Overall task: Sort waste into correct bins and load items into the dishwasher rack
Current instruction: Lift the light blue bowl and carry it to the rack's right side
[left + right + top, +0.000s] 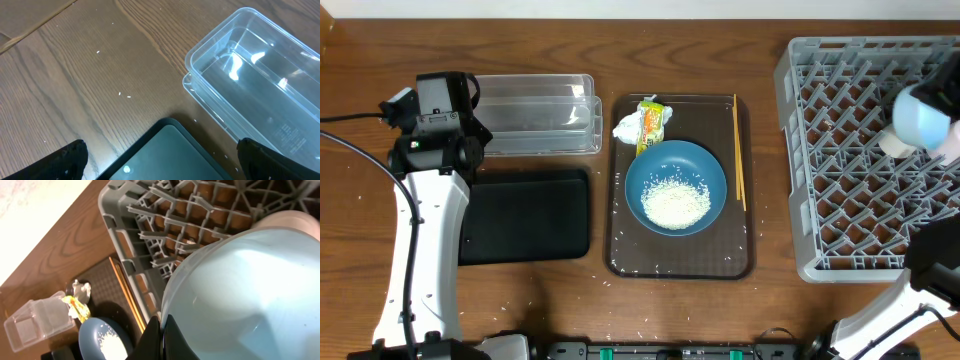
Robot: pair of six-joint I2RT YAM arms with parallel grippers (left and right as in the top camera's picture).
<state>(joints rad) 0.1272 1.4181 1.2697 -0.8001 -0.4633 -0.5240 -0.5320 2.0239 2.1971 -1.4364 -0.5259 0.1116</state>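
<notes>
one light-blue bowl, one blue bowl, one rack

The dishwasher rack is cut off by the right edge of the overhead view. The small light-blue bowl is blurred and partly covered by the gripper there. A pale rounded object is half hidden behind it and cannot be identified.

In the left wrist view the clear tub is cropped at the right and the black tray at the bottom. Of the left gripper only finger ends are shown, in the lower corners.

In the right wrist view the bowl is cut by two edges. The right gripper is reduced to a dark sliver at the bottom edge. The print on the snack wrapper is too small to be read.
</notes>
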